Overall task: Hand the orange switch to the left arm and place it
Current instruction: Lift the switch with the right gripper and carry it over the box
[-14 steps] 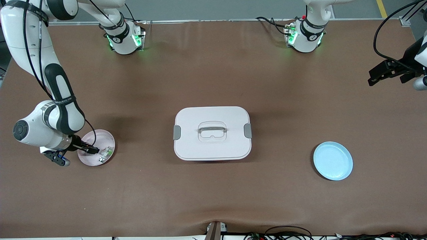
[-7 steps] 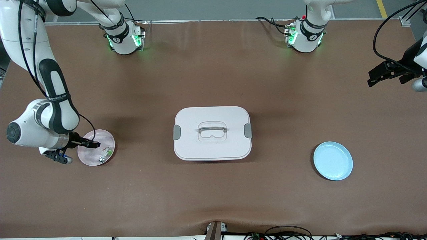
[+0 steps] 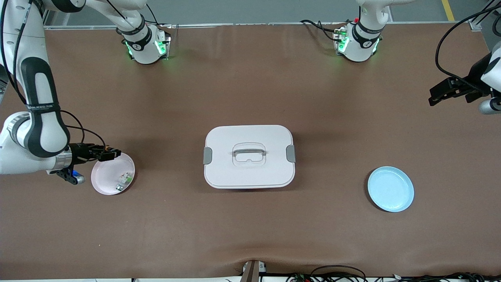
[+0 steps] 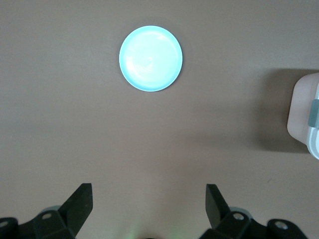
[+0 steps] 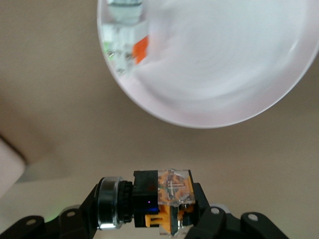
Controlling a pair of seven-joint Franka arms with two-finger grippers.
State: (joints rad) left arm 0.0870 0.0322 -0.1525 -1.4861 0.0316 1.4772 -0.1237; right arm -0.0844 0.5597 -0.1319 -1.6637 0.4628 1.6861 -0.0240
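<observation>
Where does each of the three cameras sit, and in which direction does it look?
Front view: high across the table, facing both bases; shows the white box, pink plate, blue plate, right end effector and left end effector.
Left wrist view: on the left arm, looking down at the blue plate and a box corner; its open fingers show.
Right wrist view: on the right arm, over the pink plate; its end effector is shut on the orange switch.
Shared: each plate appears in two views.
</observation>
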